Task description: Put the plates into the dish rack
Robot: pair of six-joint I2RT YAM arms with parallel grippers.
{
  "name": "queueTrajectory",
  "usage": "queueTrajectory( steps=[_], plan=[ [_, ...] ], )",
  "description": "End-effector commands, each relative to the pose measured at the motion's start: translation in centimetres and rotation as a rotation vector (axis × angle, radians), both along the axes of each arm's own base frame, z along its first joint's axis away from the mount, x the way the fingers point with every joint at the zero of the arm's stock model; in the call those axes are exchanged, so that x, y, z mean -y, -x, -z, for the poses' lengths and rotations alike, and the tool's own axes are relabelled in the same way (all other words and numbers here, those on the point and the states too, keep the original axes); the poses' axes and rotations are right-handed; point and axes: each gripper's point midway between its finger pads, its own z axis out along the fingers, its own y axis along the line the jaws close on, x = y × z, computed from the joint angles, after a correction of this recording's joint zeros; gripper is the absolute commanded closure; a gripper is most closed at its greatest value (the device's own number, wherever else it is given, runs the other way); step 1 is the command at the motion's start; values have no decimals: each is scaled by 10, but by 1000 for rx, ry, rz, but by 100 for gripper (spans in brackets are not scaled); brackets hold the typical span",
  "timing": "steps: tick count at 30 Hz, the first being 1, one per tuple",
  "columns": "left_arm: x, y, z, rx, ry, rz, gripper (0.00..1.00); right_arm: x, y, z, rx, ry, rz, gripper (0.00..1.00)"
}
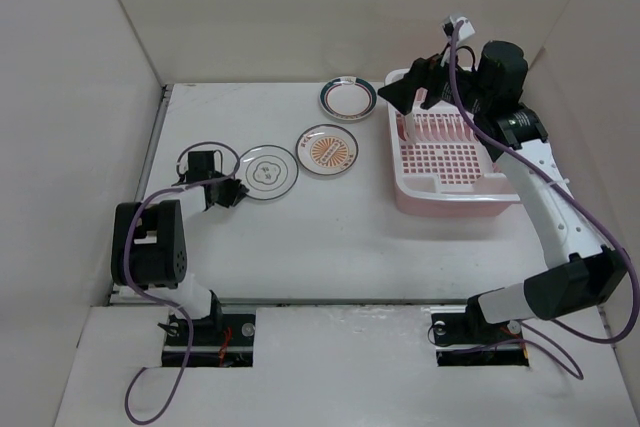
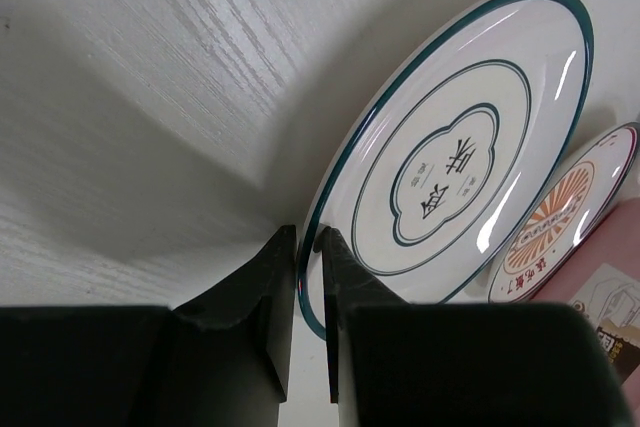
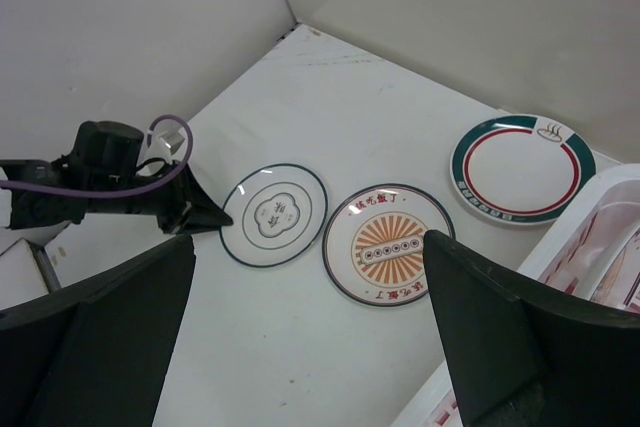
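3 plates lie flat on table [image 1: 300, 247] left of dish rack [image 1: 450, 162], none loaded: ring plate [image 1: 268, 171] furthest, orange plate [image 1: 328, 149] mid, teal-rim plate [image 1: 348, 97] nearest. L gripper [image 2: 308, 287] pinches ring plate's rim; R gripper [image 1: 400, 95], jaws spread & empty, over rack's far-left corner. 4th: can't tell.

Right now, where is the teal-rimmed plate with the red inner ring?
In the top view, the teal-rimmed plate lies flat on the table's far side, just left of the dish rack and beyond the orange-centred plate.
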Motion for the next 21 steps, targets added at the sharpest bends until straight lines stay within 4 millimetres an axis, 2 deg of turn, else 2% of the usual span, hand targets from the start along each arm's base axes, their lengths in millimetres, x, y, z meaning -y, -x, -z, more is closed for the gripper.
queueTrajectory(
  steps=[1,2,5,6,7,8,9,11,12,14,15,16,17,18,19,20,21],
  plan=[
    [-11,10,13,-76,-51,-38,100,0,10,-32,104,-13,-3,0],
    [-13,8,10,-66,-59,-44,100,0,10,-30,95,-11,-3,0],
    [-20,-2,-16,2,-91,-68,100,-1,4,-20,74,3,-4,0],
    [-22,-6,-36,48,-106,-69,100,-3,7,-23,66,6,2,0],
    [-25,-8,-48,73,-122,-67,100,-6,3,-25,84,21,5,0],
    [-27,-10,-60,99,-132,-76,100,-9,-1,-11,62,75,5,0],
    [-32,-12,-73,124,-160,-84,100,-14,-2,-8,66,109,5,0],
    [-34,-16,-112,199,-187,-73,100,-34,5,-4,77,189,7,0],
    [-35,-18,-125,226,-197,-66,100,-43,2,5,96,248,-1,0],
    [-30,-19,-148,266,-204,-11,100,-71,13,14,112,311,-38,0],
    [-30,-26,-173,304,-221,2,100,-81,13,21,131,362,-64,0],
    [-29,-26,-178,288,-214,10,100,-92,16,27,150,396,-79,0],
    [-25,-20,-174,237,-217,32,100,-112,29,30,184,441,-101,0],
    [-23,-24,-196,270,-209,38,100,-123,35,35,214,483,-114,0],
    [-19,-24,-198,256,-193,54,100,-134,35,46,262,560,-135,0],
    [-16,-20,-197,229,-177,69,100,-150,47,52,297,608,-151,2],
    [-12,-19,-202,231,-160,85,100,-158,49,59,316,645,-167,4]
  ],
)
